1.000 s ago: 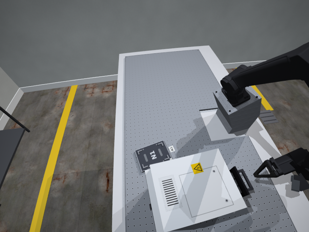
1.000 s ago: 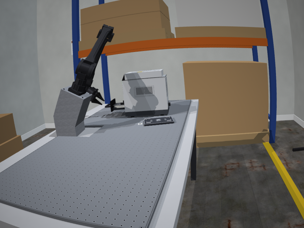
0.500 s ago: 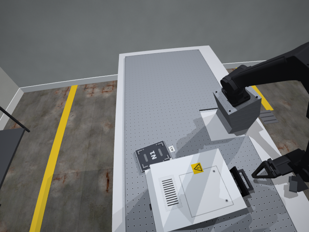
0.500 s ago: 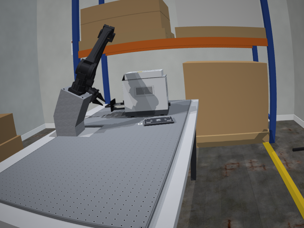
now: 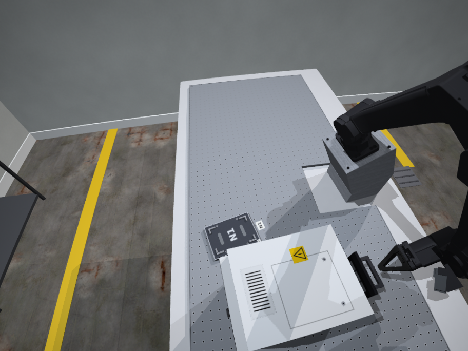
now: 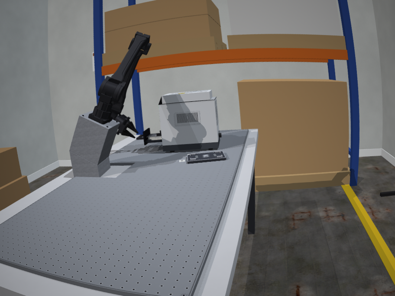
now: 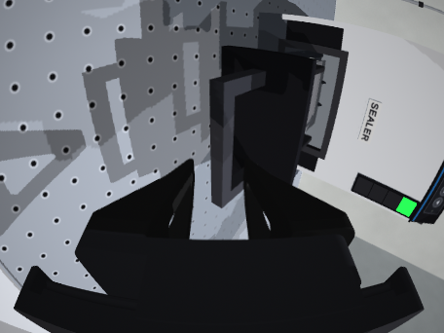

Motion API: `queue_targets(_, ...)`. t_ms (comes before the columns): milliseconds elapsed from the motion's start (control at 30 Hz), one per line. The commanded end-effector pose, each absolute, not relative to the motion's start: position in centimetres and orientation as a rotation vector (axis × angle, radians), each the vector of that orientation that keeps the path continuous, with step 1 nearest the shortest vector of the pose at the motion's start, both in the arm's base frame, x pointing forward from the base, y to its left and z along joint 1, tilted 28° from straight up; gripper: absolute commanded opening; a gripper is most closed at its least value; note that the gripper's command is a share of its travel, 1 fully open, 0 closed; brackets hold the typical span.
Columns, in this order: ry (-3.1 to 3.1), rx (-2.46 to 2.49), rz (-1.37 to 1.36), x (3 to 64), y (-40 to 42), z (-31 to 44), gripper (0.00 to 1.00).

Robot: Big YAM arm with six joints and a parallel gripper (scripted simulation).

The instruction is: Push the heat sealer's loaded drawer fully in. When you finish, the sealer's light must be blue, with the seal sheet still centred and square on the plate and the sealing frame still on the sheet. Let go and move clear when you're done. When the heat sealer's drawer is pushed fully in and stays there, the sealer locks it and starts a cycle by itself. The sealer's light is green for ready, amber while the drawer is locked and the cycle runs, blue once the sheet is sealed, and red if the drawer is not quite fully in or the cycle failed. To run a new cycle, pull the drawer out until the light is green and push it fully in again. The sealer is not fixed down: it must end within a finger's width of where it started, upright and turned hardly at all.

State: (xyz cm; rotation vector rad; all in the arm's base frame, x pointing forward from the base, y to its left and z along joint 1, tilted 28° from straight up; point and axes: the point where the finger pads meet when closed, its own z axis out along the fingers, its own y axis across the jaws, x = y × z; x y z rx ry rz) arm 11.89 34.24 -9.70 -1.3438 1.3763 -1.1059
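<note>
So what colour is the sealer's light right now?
Green: the small square status light on the white sealer, clearest in the wrist view.

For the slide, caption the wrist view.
Partly closed, empty gripper lined up short of the drawer handle; sealer light green.

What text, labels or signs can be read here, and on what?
"SEALER": on the sealer's front face.
"N1": on the dark plate beside the sealer.
Yellow warning triangle: a sign on the sealer's top.
Small white tag by the plate: too small to read.
</note>
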Motion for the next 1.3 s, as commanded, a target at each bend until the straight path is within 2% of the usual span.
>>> queue_targets(0,1.393,-1.330,-1.092,12.5,34.6,-8.8,0.30)
queue_targets(1267,1.392,-1.328,-1.094,14.7,34.5,-9.3,0.30)
